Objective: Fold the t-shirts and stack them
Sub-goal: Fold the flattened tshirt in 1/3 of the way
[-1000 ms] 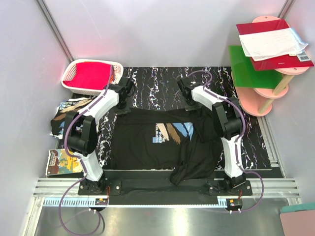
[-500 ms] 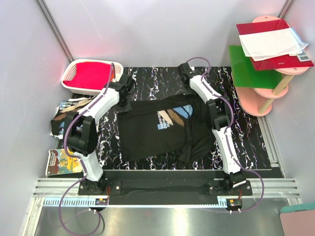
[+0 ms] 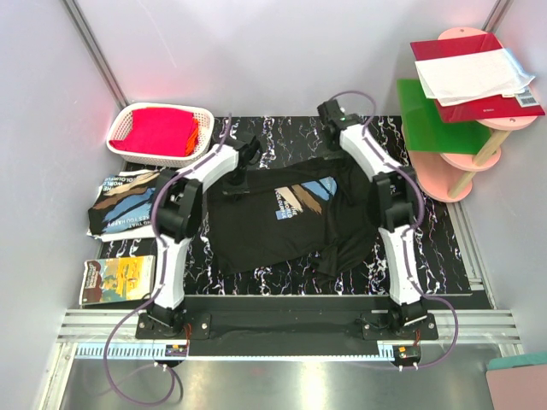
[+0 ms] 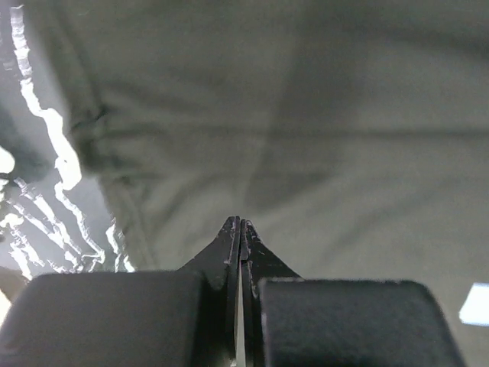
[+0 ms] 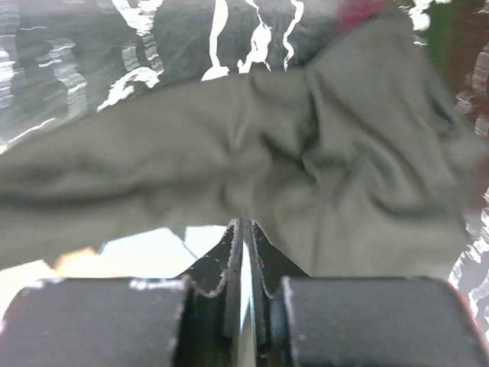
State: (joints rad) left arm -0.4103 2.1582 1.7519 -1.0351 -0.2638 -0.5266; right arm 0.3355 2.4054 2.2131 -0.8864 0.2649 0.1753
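Left gripper [image 4: 239, 226]: fingers pressed together, apparently empty, above the black t-shirt [image 3: 273, 231] near its far left shoulder. Right gripper [image 5: 244, 226]: likewise closed, cloth lying below the empty tips near the far right shoulder.

Shirt lies print-up on the marbled mat [image 3: 282, 137], tilted, with its near right side bunched.

Step, by my reading: spreading it flat before folding. The next move calls for even tension and smoothing that bunch.

A folded shirt [image 3: 124, 209] waits left of the mat.

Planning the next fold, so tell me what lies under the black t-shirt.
The black t-shirt lies on the black marbled mat, which shows all around it. Whatever is beneath the cloth itself is covered and cannot be seen.
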